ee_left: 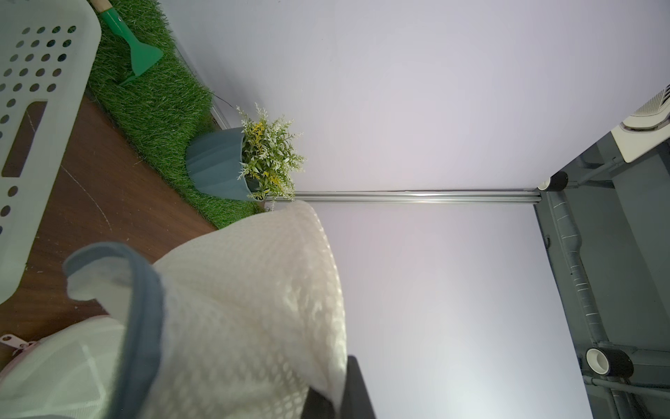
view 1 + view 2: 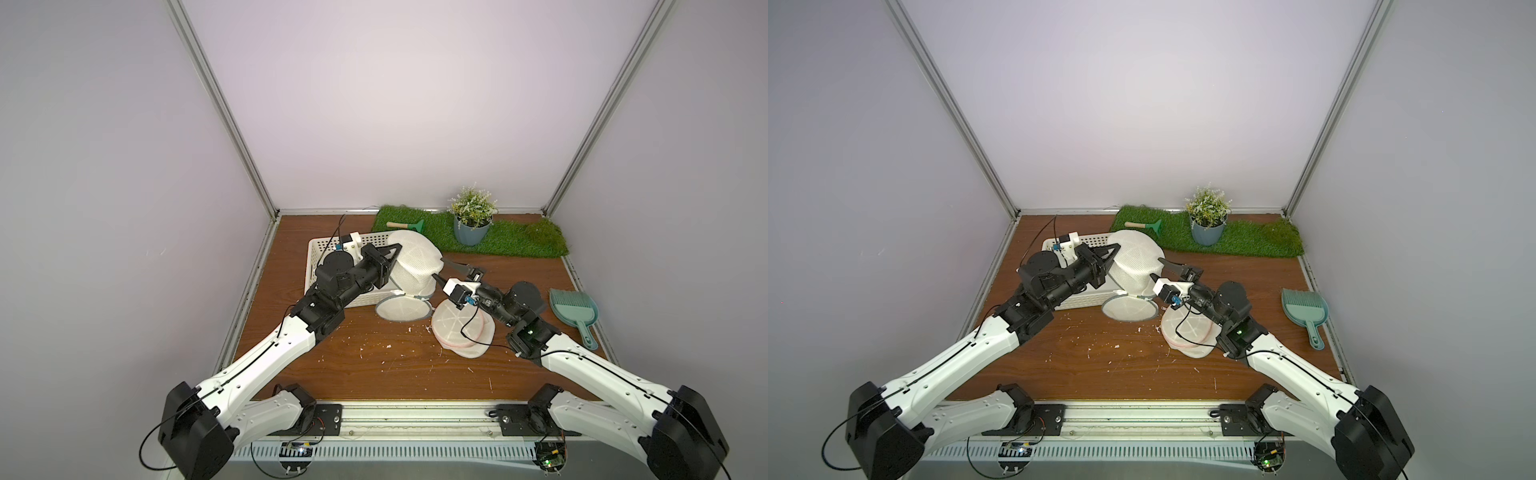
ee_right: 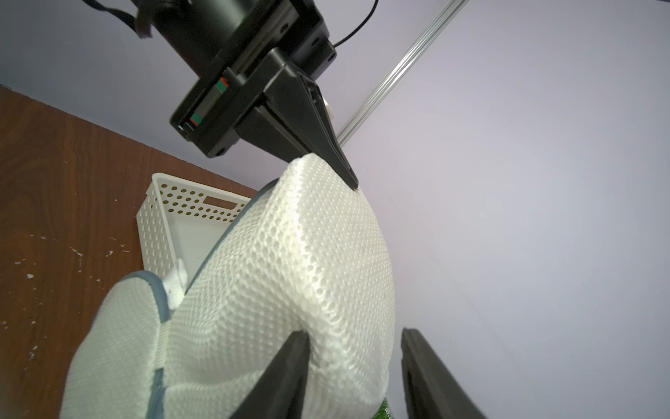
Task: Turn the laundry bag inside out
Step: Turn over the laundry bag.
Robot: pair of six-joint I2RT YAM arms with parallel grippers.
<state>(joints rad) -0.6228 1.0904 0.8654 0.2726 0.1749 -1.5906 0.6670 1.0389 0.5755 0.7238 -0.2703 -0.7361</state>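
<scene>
Left tool [image 3: 348, 178] first: its jaws are clamped tight on the top seam of the laundry bag [image 2: 415, 262], mesh pinched flat between the black fingers [image 1: 357, 390]. Over to the right tool [image 2: 438, 268]: jaws part open and straddling the bag's near side. In the right wrist view one finger [image 3: 282, 370] presses a dent into the mesh while its partner stands clear of the cloth, so nothing is gripped there.

The bag itself is white mesh with grey trim, hanging raised between the two arms, puffed out like a dome. Its round lower flap [image 2: 401, 311] hangs above the surface [image 2: 374, 365], just in front of the white perforated basket [image 2: 374, 239], which sits behind the left arm.

Beneath the right wrist lies a second mesh bag [image 2: 457, 332], this one trimmed in pink. Further right, a teal dustpan [image 2: 573, 309] lies near the edge. Along the back runs a grass mat [image 2: 519, 241] carrying a potted plant [image 2: 471, 226].
</scene>
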